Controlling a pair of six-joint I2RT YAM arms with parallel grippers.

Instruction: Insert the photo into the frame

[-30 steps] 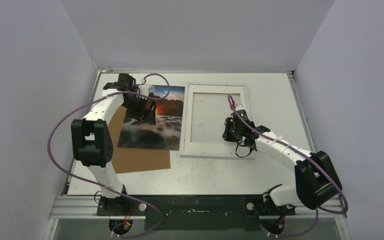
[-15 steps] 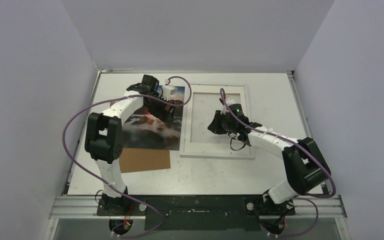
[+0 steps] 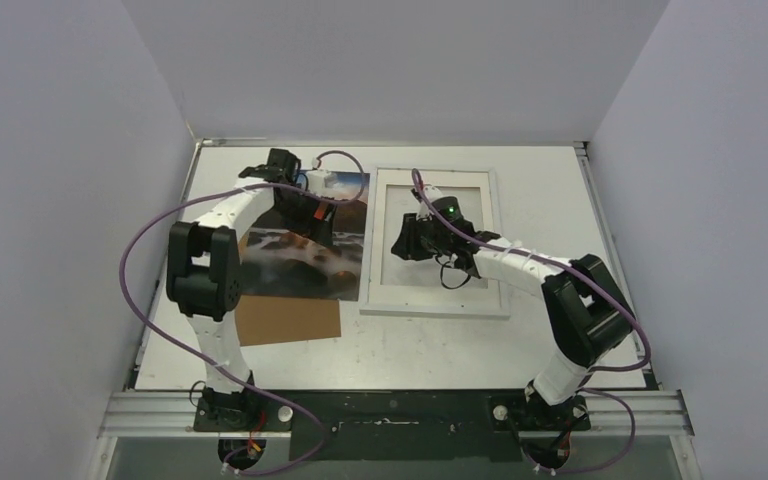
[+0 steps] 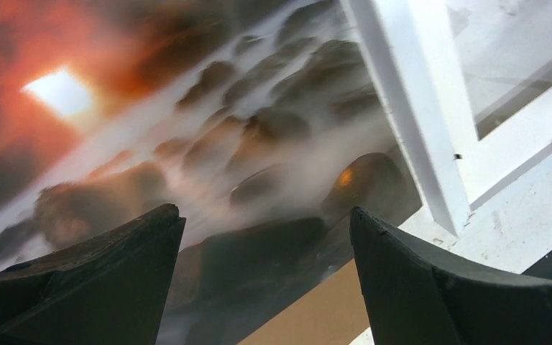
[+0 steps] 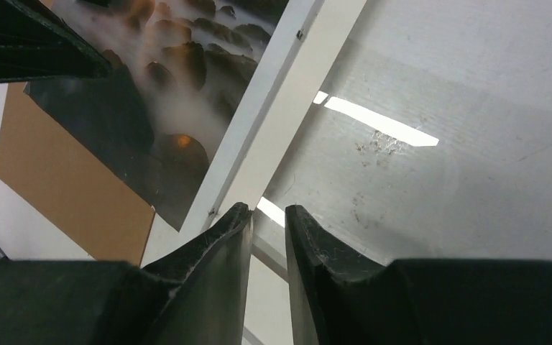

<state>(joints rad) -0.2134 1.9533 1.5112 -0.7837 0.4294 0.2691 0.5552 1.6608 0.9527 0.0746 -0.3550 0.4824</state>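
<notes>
Two sets of jaws apart, left wide, right barely; photo (image 3: 305, 270) overlaps cardboard (image 3: 290, 322) beside frame (image 3: 435, 303)

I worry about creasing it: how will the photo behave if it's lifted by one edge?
Probably floppy: the photo looks like a thin sheet lying flat on the cardboard backing, so it would likely sag. Its face looks glossy, so the left tool may slip on it. Likely very light.
</notes>
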